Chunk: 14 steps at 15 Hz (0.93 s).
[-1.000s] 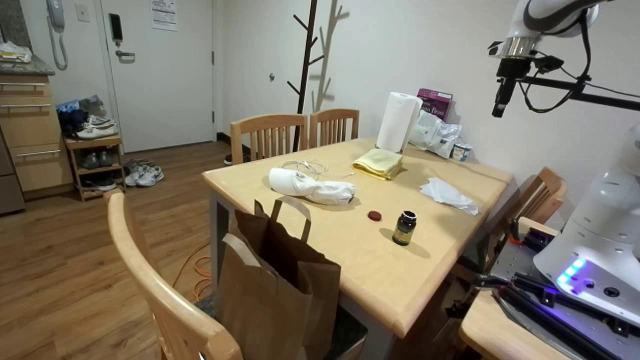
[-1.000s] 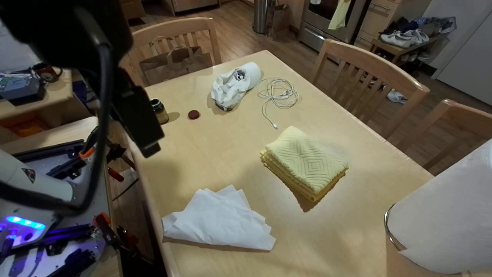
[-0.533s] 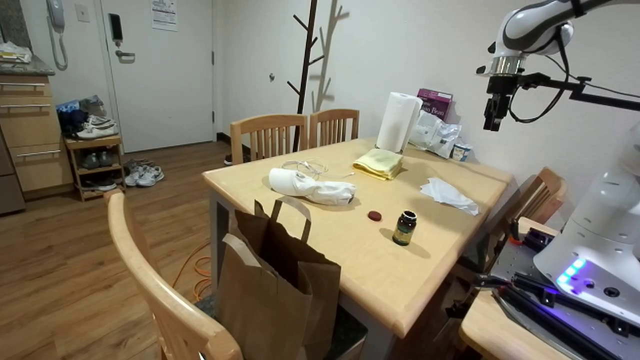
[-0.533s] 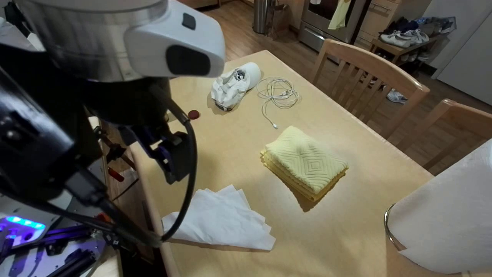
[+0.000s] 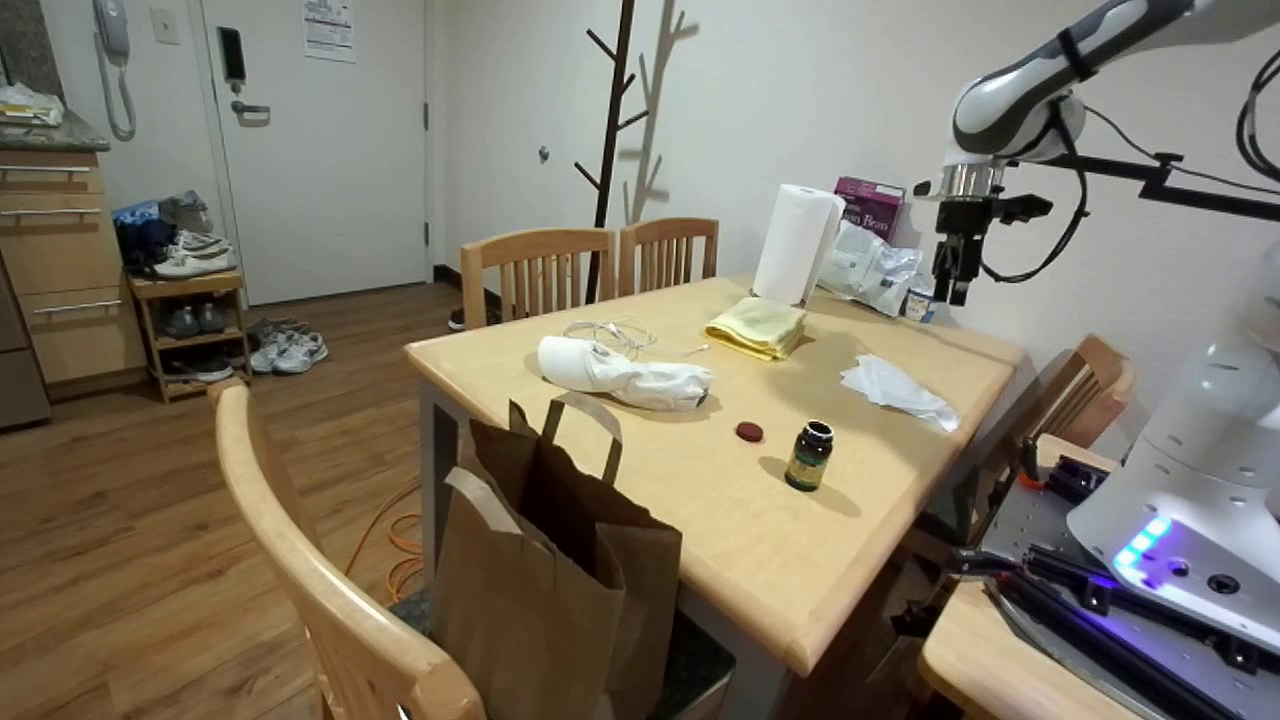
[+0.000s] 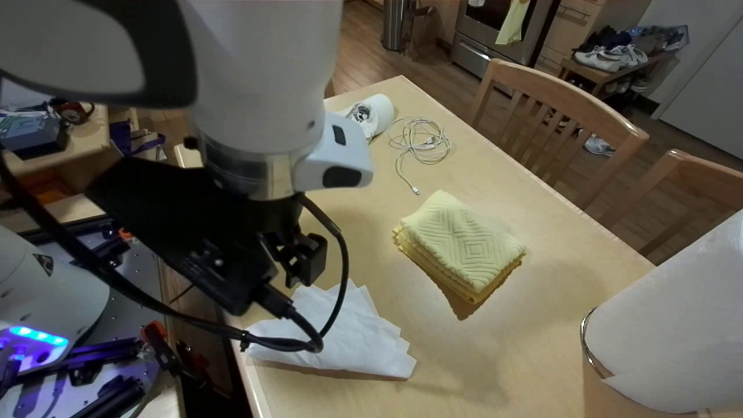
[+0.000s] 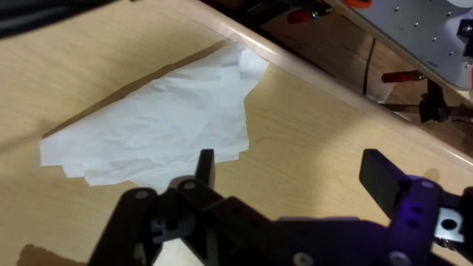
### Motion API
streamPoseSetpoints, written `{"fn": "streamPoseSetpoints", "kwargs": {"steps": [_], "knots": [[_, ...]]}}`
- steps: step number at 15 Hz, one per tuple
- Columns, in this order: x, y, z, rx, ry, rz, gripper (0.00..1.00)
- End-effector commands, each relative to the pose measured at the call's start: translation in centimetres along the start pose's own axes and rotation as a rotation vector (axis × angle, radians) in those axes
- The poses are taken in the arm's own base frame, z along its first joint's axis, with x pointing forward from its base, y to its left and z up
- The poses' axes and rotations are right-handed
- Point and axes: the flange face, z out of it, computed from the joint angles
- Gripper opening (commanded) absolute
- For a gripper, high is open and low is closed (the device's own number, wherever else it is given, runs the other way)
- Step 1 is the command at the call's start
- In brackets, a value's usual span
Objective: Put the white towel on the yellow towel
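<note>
The white towel (image 5: 900, 392) lies flat and fanned out near the table edge on the robot's side. It also shows in an exterior view (image 6: 365, 342), partly behind the arm's cable, and in the wrist view (image 7: 166, 122). The folded yellow towel (image 6: 464, 247) lies farther in on the table and shows in both exterior views (image 5: 757, 328). My gripper (image 7: 288, 159) is open with nothing between its fingers. It hovers above the table beside the white towel, one finger overlapping the towel's edge in the wrist view. The gripper (image 5: 952, 290) is well above the tabletop.
A paper towel roll (image 5: 797, 245) stands beyond the yellow towel. An open dark bottle (image 5: 809, 457), a red lid (image 5: 749, 431), a white cap (image 5: 630, 375) and a coiled white cable (image 6: 421, 139) are on the table. A brown paper bag (image 5: 560, 560) stands at the table's side.
The arm has swung in over the table and come down, moving left and lower in an exterior view, closer to the white towel. Both towels have stayed in place.
</note>
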Motion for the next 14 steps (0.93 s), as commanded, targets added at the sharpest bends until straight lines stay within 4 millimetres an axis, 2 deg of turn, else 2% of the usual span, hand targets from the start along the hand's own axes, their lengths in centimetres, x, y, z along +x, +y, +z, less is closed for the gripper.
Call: {"fn": "streamPoseSetpoints", "kwargs": {"steps": [1,2,4,6,11,14], "knots": [[3.1,2.7,4.5,0.084,-0.057,-0.043,1.0],[1.6,0.8,3.2,0.055,-0.047,-0.02,1.0],[2.9,1.7,4.9,0.078,-0.081,-0.026,1.0],[3.5,1.9,5.2,0.034,-0.064,0.013,1.0],[5.3,0.7,10.1,-0.033,-0.06,0.087,1.0],[5.5,0.4,13.1,-0.116,-0.087,0.189,1.0]]}}
